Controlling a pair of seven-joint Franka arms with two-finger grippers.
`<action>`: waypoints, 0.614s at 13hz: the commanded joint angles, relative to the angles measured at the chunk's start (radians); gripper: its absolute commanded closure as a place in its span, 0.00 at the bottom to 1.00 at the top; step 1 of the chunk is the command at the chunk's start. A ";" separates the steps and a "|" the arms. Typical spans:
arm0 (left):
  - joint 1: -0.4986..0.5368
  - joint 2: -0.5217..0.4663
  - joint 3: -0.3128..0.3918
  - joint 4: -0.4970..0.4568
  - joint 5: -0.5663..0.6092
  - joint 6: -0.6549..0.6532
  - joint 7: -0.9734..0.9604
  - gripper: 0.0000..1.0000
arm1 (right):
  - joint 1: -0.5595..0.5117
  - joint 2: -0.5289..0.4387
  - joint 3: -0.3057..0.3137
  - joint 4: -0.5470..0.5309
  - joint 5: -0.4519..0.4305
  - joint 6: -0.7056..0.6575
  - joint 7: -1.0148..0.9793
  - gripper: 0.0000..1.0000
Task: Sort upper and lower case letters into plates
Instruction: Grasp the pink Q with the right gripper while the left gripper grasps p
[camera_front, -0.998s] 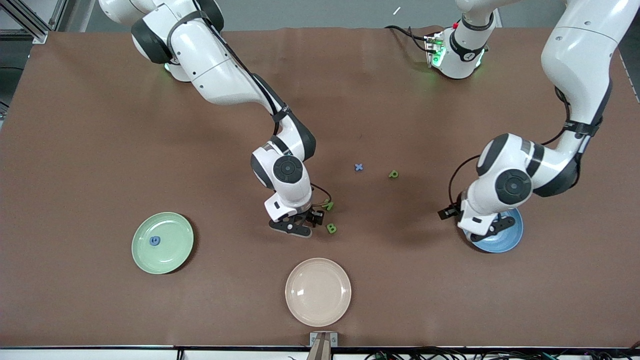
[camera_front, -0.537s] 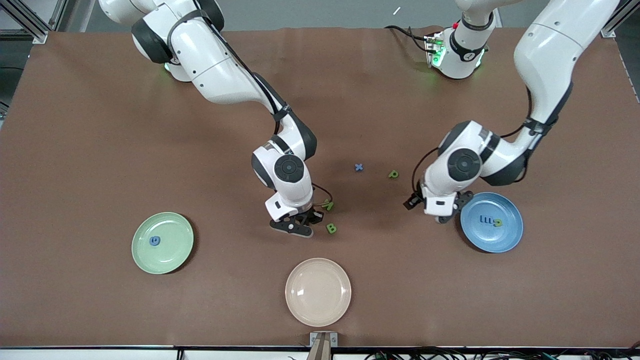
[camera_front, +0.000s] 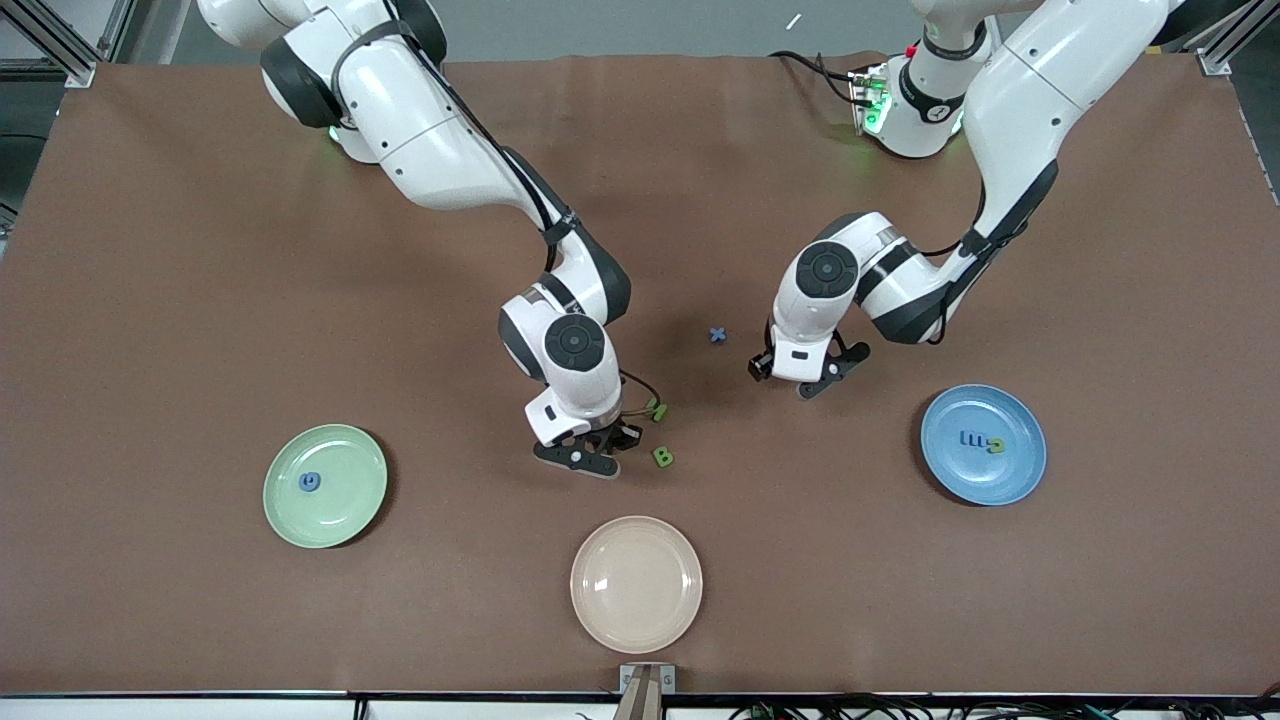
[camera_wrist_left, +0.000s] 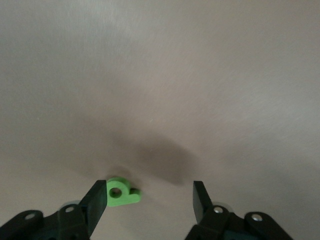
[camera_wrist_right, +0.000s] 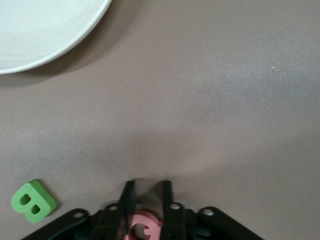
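My right gripper (camera_front: 598, 456) is low at the table beside the green B (camera_front: 662, 457), shut on the pink Q (camera_wrist_right: 142, 227), which sits between its narrow fingers (camera_wrist_right: 128, 197). The green N (camera_front: 657, 409) lies just by that wrist. My left gripper (camera_wrist_left: 150, 200) hangs open low over the green p (camera_wrist_left: 121, 192), which lies between the fingers, close to one of them. The blue x (camera_front: 717, 335) lies beside that hand. The mint green plate (camera_front: 345, 505) holds the blue G (camera_front: 311, 482). The blue plate (camera_front: 985, 480) holds the blue m (camera_front: 970, 439) and green n (camera_front: 995, 446).
A cream-beige plate (camera_front: 636, 620) lies near the table's front edge, nearer to the camera than the right gripper, and shows in the right wrist view too (camera_wrist_right: 40, 30). The green B (camera_wrist_right: 33, 201) lies beside the right gripper's fingers.
The left arm has swung from over the blue plate toward the table's middle and now hangs over the green p. The right gripper's fingers have narrowed on the pink Q.
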 joint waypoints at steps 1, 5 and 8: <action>0.015 -0.031 -0.003 -0.053 0.025 0.033 -0.031 0.25 | -0.008 -0.020 0.008 0.004 0.033 -0.051 0.008 0.33; 0.018 -0.084 -0.004 -0.102 0.025 0.036 -0.075 0.29 | 0.013 -0.032 0.009 -0.008 0.033 -0.078 0.015 0.33; 0.019 -0.091 -0.004 -0.110 0.025 0.046 -0.110 0.33 | 0.025 -0.032 0.019 -0.022 0.056 -0.082 0.018 0.33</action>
